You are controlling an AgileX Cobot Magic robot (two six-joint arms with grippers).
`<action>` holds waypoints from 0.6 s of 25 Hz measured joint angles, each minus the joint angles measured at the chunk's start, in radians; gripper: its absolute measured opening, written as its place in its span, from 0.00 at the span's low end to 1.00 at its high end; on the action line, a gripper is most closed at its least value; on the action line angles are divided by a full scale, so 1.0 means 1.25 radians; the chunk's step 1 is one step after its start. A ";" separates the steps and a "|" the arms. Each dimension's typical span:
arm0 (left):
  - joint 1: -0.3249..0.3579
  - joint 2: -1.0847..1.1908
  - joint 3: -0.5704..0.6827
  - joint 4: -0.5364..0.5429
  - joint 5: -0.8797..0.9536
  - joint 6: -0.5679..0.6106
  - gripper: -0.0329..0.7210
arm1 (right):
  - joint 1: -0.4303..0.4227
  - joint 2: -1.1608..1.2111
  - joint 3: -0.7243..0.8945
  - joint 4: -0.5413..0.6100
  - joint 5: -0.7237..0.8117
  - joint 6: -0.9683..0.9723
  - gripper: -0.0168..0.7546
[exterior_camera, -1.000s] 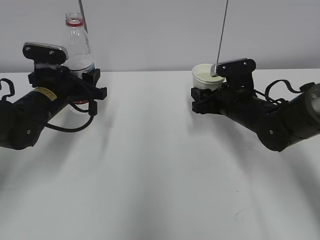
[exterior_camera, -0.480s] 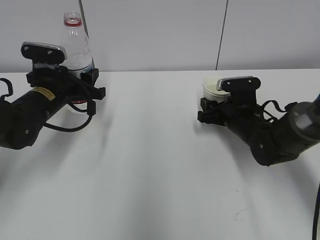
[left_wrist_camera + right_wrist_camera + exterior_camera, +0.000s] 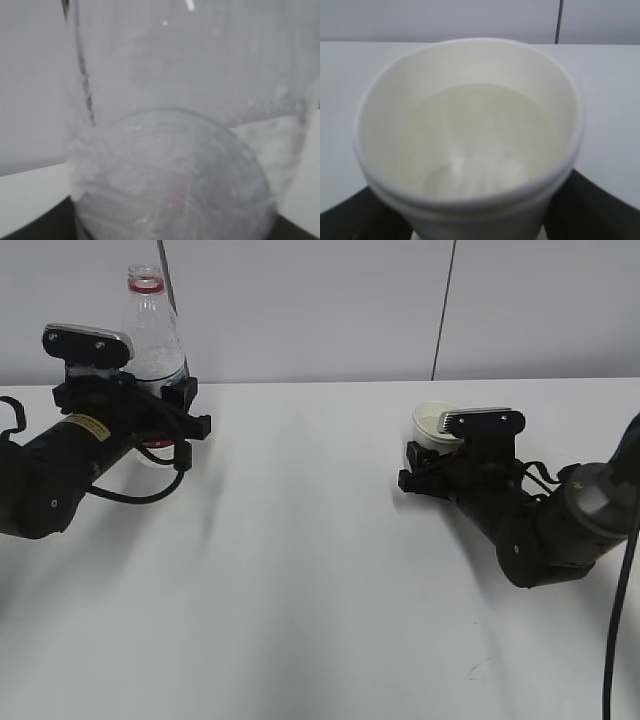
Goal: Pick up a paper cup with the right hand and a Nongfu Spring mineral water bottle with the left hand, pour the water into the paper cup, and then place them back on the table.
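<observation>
On the white worktop (image 3: 320, 540), the left tool (image 3: 160, 405) grips the upright Nongfu Spring bottle (image 3: 152, 325) far left, while the right tool (image 3: 425, 465) clasps the water-filled paper cup (image 3: 432, 423).

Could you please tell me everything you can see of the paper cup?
The paper cup is small, plain cream-white and tapered, with a rolled rim and what looks like a second rim ridge just under it. It stands upright, low over the table, between the jaws of the right gripper, which hides its lower half. In the right wrist view, clear water fills it partway.
</observation>
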 joint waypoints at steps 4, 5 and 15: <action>0.000 0.000 0.000 0.000 0.000 0.000 0.55 | 0.000 0.006 0.000 0.002 -0.019 0.000 0.67; 0.000 0.000 0.000 0.000 0.000 0.000 0.55 | 0.000 0.006 0.000 0.002 -0.018 0.000 0.67; 0.000 0.000 0.000 0.000 0.000 0.001 0.55 | 0.000 0.006 0.000 -0.020 -0.008 0.030 0.80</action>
